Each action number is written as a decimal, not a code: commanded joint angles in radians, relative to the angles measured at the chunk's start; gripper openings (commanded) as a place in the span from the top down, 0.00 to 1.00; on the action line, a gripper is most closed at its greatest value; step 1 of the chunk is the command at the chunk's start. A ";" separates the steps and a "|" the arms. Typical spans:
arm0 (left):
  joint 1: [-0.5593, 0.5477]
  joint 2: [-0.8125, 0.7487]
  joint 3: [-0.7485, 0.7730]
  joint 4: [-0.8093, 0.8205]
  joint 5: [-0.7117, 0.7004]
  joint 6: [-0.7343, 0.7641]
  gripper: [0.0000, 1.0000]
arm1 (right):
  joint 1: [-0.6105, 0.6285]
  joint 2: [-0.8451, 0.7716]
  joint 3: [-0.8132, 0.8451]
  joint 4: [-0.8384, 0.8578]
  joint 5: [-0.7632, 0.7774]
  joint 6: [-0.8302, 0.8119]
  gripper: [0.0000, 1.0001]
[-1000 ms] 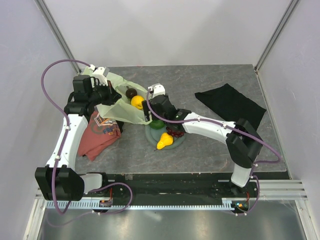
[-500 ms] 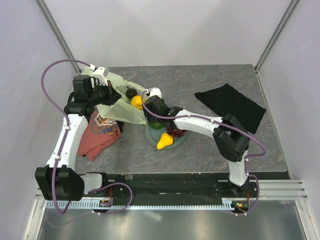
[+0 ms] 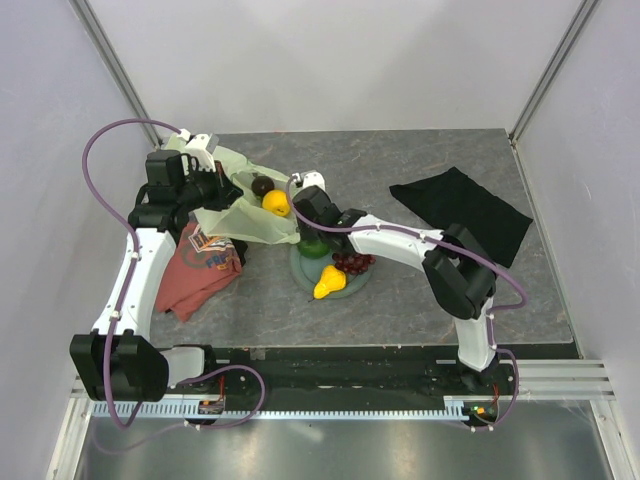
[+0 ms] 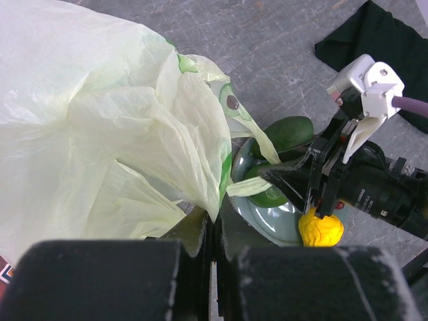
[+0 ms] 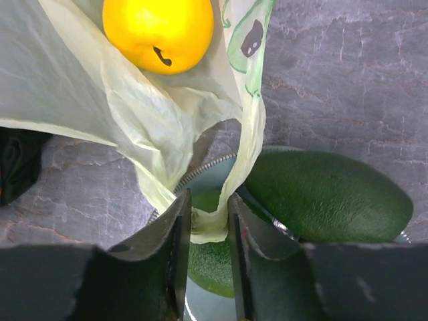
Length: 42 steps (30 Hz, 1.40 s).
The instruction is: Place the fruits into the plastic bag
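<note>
Left claw (image 4: 214, 231) is clamped on the plastic bag (image 4: 100, 134). Right claw (image 5: 208, 227) straddles the bag's loose handle strip over the plate (image 5: 207, 164), jaws narrow; pinched or not, can't tell. Best to catch film only and lift clear of the green fruit (image 5: 328, 194) beneath.

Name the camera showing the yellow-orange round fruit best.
Right wrist: the yellow-orange round fruit sits close and sharp on the plastic bag. Top external shows a small yellow spot; in left wrist, bag folds hide it.
</note>
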 commanded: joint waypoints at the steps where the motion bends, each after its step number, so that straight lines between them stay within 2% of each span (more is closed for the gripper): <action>1: 0.002 0.014 0.007 0.027 0.023 -0.027 0.99 | -0.030 0.003 0.067 0.073 -0.053 0.000 0.76; 2: 0.002 0.020 0.007 0.028 0.028 -0.028 0.98 | -0.038 -0.006 0.072 0.085 -0.070 0.005 0.95; 3: 0.002 0.022 0.007 0.030 0.032 -0.030 0.98 | -0.058 -0.010 0.077 0.091 -0.079 0.007 1.00; 8: 0.002 0.026 0.010 0.073 0.093 -0.073 0.98 | -0.135 -0.069 0.130 0.136 -0.154 -0.012 1.00; 18: 0.011 0.023 0.251 0.068 0.209 -0.192 0.99 | -0.195 -0.102 0.495 0.015 -0.185 -0.150 1.00; 19: 0.044 0.017 0.263 0.068 0.215 -0.198 0.98 | -0.198 -0.107 0.511 0.008 -0.185 -0.153 1.00; 26: 0.057 -0.009 0.274 0.073 0.221 -0.211 0.98 | -0.213 -0.165 0.482 0.005 -0.147 -0.173 1.00; 33: 0.057 0.022 0.155 0.108 0.178 -0.171 0.99 | -0.216 -0.147 0.402 0.008 -0.119 -0.179 1.00; 40: 0.057 0.022 0.061 0.149 0.173 -0.108 0.99 | -0.216 -0.135 0.396 -0.002 -0.133 -0.165 1.00; 42: 0.058 0.005 0.036 0.177 0.167 -0.106 0.98 | -0.216 -0.139 0.397 -0.002 -0.130 -0.164 0.96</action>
